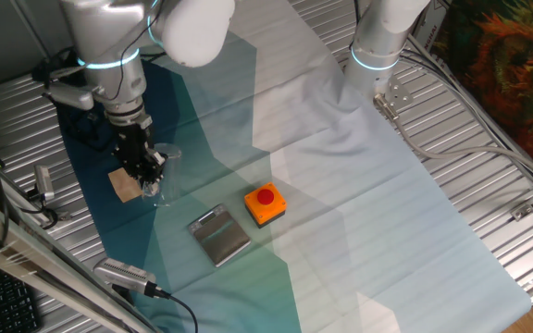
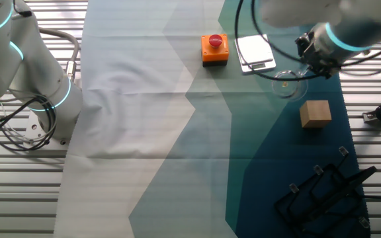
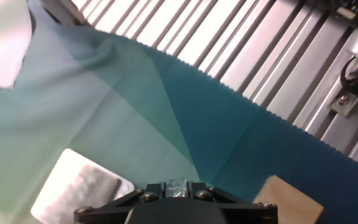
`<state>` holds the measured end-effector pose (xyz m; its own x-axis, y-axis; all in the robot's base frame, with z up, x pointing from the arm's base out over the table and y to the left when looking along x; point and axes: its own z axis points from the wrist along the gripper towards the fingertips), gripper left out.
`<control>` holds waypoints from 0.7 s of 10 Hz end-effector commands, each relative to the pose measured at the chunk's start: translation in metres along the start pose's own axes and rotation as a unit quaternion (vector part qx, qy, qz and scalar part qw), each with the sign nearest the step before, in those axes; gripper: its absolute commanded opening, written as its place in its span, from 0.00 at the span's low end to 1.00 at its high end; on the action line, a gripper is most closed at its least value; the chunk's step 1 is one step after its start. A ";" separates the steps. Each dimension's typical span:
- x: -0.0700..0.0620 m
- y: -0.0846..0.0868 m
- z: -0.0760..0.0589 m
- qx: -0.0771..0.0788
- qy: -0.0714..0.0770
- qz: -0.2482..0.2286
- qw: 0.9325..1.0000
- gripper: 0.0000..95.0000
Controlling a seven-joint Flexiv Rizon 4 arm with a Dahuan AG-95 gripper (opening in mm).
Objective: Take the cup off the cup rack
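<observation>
One cup (image 2: 288, 84) in gripper (image 2: 301, 66), apparently clamped at its rim; one cup rack (image 2: 326, 195), one wooden block (image 2: 315, 114), one orange box (image 2: 214, 49), one grey plate (image 2: 254, 52).

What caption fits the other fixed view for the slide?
Gripper holds the cup low over the cloth, between scale and block, well away from the rack.

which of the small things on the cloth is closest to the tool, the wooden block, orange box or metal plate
The wooden block: it sits just beside the tool and the glass cup, while the metal plate and the orange box lie farther along the cloth.
</observation>
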<state>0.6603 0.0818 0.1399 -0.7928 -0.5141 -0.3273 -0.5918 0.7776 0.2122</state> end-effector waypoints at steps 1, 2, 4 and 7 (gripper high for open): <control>-0.003 0.000 0.001 -0.005 -0.018 0.004 1.000 0.00; -0.003 0.000 0.001 -0.005 -0.019 0.004 1.000 0.00; -0.003 -0.002 0.004 -0.005 -0.028 -0.004 1.000 0.00; -0.003 -0.003 0.004 -0.006 -0.041 -0.001 0.999 0.00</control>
<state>0.6639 0.0817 0.1365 -0.7777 -0.4805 -0.4052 -0.5936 0.7736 0.2218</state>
